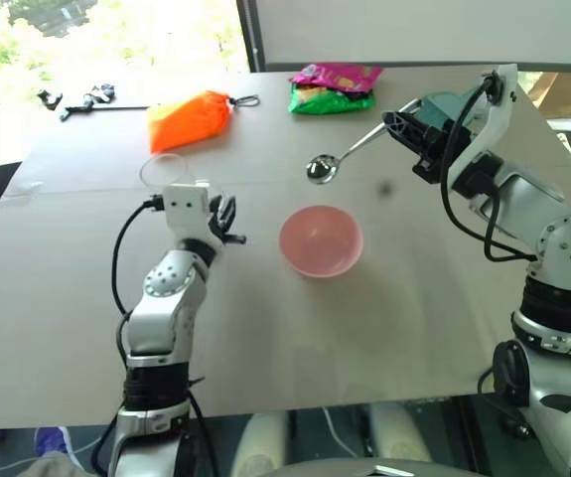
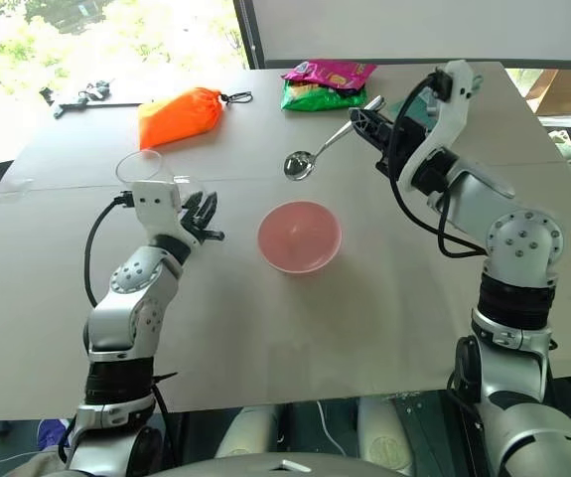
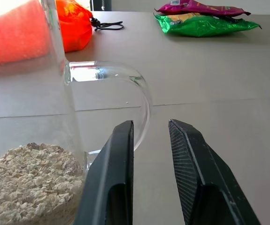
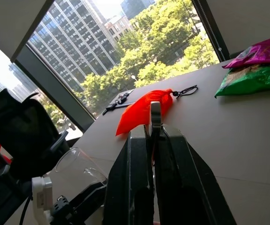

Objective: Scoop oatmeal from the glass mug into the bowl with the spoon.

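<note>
The round, shallow pink bowl [image 1: 321,240] sits mid-table. The clear glass mug [image 3: 41,140], holding pale flaky oatmeal [image 3: 29,176], stands at the left gripper [image 3: 150,129], whose fingers [image 3: 118,164] stand narrowly apart beside the handle, gripping nothing. The right gripper [image 1: 404,123] clamps the slim silver spoon [image 1: 337,159] above the table.

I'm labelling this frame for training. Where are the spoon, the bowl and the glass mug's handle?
spoon [image 1: 322,169]: left eye view, on its oval scoop.
bowl [image 1: 321,240]: left eye view, on its pink inner wall.
glass mug [image 3: 142,91]: left wrist view, on the curve of its clear handle.
</note>
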{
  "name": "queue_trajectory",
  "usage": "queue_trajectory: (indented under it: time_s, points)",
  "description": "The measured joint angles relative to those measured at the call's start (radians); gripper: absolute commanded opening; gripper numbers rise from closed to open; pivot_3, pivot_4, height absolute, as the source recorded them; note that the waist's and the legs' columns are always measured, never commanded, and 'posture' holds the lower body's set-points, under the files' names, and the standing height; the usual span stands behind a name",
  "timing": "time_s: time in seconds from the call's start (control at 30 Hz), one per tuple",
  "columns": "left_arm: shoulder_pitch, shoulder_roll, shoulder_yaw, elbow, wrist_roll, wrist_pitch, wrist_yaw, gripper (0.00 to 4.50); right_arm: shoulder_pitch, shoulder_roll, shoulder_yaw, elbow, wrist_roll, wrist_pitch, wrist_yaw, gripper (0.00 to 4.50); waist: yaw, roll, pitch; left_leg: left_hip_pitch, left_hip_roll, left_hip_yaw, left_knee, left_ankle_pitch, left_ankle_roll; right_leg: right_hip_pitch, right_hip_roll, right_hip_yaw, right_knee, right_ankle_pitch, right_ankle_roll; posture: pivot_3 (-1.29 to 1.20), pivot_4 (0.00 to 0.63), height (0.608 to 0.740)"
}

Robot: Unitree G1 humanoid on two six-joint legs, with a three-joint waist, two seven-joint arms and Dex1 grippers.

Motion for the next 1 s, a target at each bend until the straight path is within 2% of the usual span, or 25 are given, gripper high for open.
queue_trajectory:
  time_s: [0.3,0.43,0.8,1.0]
  points:
    - [-0.020,-0.015,-0.001,0.021,0.023,-0.013,0.017,1.13,0.001,0.000,0.000,0.000,0.000,0.000,0.000,0.00,0.000,0.000,0.000,0.000,0.000,0.000,0.000,0.000,0.000,0.000,0.000,0.000,0.000,0.000,0.000,0.00,0.150,0.740]
    - [-0.022,-0.015,0.001,0.026,0.027,-0.019,0.018,0.06,0.001,0.000,0.000,0.000,0.000,0.000,0.000,0.00,0.000,0.000,0.000,0.000,0.000,0.000,0.000,0.000,0.000,0.000,0.000,0.000,0.000,0.000,0.000,0.00,0.150,0.740]
    - [-0.028,-0.014,0.018,0.021,0.035,-0.032,0.014,0.06,0.009,-0.001,0.000,-0.001,-0.001,0.000,0.000,0.00,0.001,0.000,0.000,0.000,0.000,0.000,0.001,0.000,0.000,0.000,0.000,0.000,0.000,0.000,0.000,0.00,0.150,0.740]
    - [0.031,0.037,0.017,-0.059,-0.035,0.013,-0.109,0.06,0.009,-0.004,0.000,-0.002,-0.004,0.000,0.001,0.00,0.000,0.000,0.000,0.000,0.000,0.000,0.001,0.000,0.000,0.000,0.000,0.000,0.000,0.000,0.000,0.00,0.150,0.740]
